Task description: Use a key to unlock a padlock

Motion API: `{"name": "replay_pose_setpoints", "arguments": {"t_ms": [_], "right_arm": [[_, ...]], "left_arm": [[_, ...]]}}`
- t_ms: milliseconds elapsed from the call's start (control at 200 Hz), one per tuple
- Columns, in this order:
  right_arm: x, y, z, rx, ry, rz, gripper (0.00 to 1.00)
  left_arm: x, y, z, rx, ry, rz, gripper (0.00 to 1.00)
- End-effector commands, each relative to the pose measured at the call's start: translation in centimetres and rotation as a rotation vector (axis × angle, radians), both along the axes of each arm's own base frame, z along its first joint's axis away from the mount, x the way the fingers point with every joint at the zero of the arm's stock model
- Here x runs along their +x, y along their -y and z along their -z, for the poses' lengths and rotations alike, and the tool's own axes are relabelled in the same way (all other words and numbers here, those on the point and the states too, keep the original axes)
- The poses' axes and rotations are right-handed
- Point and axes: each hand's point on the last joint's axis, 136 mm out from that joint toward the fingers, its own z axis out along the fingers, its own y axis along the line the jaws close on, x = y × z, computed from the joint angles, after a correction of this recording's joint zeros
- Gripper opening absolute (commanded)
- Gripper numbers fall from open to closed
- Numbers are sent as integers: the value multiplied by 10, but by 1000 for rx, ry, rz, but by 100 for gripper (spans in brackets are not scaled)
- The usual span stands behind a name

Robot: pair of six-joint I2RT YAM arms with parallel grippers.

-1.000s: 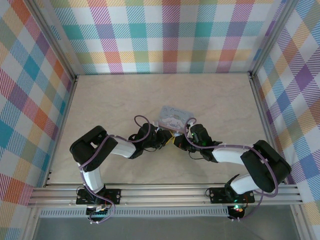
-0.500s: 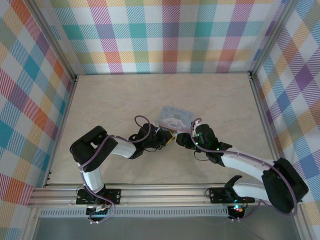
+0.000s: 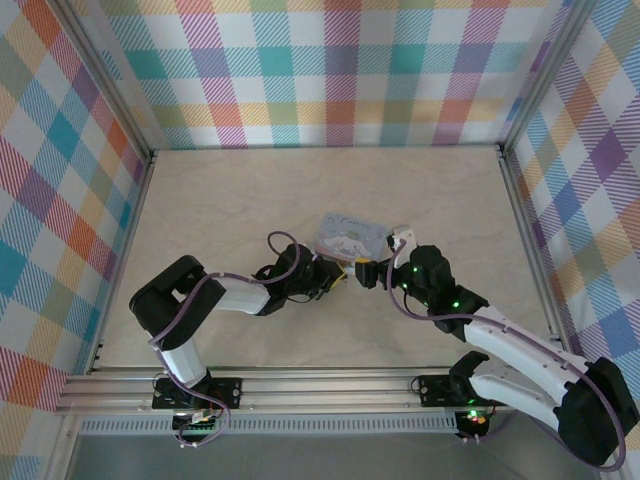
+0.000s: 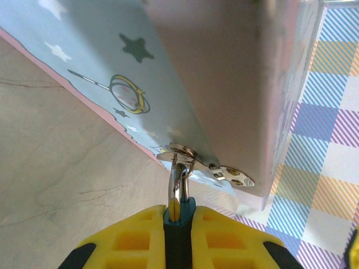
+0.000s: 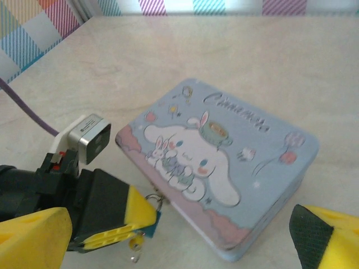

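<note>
I have the left end effector point(image 4: 178, 224) pinched shut on the padlock point(image 4: 179, 193), presumably to steady it where its shackle hangs through the hasp point(image 4: 185, 152) of the tin point(image 4: 224, 73) on the table point(image 5: 291, 67), while the right end effector point(image 5: 179, 224) gapes wide and empty above the tin.

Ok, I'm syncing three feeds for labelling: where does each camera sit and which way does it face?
Top: above and behind the bases, looking down at the table; both arms show.
Left wrist: low, facing the tin's side; left gripper shut on the padlock.
Right wrist: looking down on the tin's lid; right gripper open.
Shared: both wrist views show tin and padlock.
</note>
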Motion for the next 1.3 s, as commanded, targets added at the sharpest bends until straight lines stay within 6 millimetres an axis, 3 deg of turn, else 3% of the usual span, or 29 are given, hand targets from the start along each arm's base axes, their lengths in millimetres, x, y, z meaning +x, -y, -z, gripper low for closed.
{"name": "replay_pose_setpoints", "arguments": {"t_ms": [0,205,335,735,930,1160,1295], "right_arm": [[7,5,-15,-69,163,1,100],[-7,-11,1,-234,266,-206,100],[-19,-21,22,-358,311,-342,100],[-35,-51,74,-707,532,-542,99],[-30,-61,83,-744,542,-549,84],[-23,-71,89,-742,509,-548,57],[-19,-75,92,-746,499,-543,50]], "left_arm": [[0,2,-13,1,-10,-14,0],[-1,2,-13,-5,-34,-29,0],[0,2,-13,-11,-44,-39,0],[-1,3,-12,-30,-95,-58,0],[-1,3,-12,-35,-99,-60,0],[-2,4,-11,-34,-105,-57,0],[-2,4,-11,-35,-107,-58,0]]}}
